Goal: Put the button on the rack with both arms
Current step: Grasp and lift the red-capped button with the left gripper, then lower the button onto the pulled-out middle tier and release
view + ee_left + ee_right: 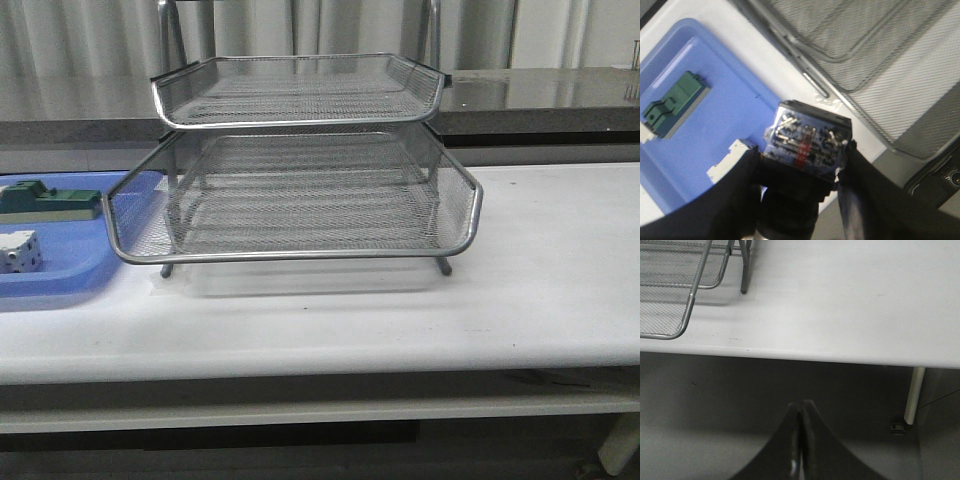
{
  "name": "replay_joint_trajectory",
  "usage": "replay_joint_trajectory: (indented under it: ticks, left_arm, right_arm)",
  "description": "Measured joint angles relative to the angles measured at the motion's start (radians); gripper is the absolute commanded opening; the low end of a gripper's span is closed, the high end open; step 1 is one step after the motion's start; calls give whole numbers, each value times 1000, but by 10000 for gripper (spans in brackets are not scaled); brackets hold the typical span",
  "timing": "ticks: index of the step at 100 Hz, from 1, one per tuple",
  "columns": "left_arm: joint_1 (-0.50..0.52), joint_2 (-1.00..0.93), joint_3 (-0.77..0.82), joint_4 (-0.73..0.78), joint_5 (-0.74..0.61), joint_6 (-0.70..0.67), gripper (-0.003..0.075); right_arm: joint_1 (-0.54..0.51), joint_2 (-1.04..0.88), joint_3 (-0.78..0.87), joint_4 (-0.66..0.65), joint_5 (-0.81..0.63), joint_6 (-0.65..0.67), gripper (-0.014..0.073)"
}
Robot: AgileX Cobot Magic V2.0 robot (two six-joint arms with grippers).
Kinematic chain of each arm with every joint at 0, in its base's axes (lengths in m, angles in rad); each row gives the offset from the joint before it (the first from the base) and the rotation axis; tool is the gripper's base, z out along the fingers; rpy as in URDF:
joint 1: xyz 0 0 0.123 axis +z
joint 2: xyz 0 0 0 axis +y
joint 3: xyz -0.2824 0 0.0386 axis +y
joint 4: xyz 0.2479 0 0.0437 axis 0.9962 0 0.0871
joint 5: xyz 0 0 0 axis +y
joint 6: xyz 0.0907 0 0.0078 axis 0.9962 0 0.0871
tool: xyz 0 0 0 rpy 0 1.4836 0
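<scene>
The left fingers (802, 165) are clamped on the button (807, 142), one black finger on each side of its blue rear block, whose end face with metal screw terminals and a red stripe shows toward the wrist camera; the black collar sits lower between the fingers and the red head cannot be made out. In that wrist view the held button hangs above the edge of a blue tray (725, 100), with a green part (672, 102) lying in the tray at about nine o'clock from it and the rack (880, 60) at about one o'clock. The right fingers (801, 440) are pressed together with nothing between them, out beyond the front edge of the white counter (840, 300), above the floor. In the front view neither arm shows; the rack (300, 180) stands at the middle of the counter (540, 260), its lower mesh tray slid forward under the upper one, both bare. At nine o'clock from the rack the blue tray (70, 270) holds the green part (45, 200) and a white dice-like block (20, 250).
</scene>
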Motion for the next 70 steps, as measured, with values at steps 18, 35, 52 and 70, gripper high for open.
replay_joint_trajectory:
  ticks: [18,35,52,70]
  left_arm:
    - [-106,-10,49,-21,0,0,-13]
    - [-198,-10,80,-29,-5,-2,-13]
    - [-251,-8,102,-30,-72,-2,-13]
    - [-291,55,101,-30,-109,-2,-13]
  right_arm:
    - [0,0,0,0,0,0,-68]
    - [0,0,0,0,0,0,-68]
    - [0,0,0,0,0,0,-68]
    - [0,0,0,0,0,0,-68]
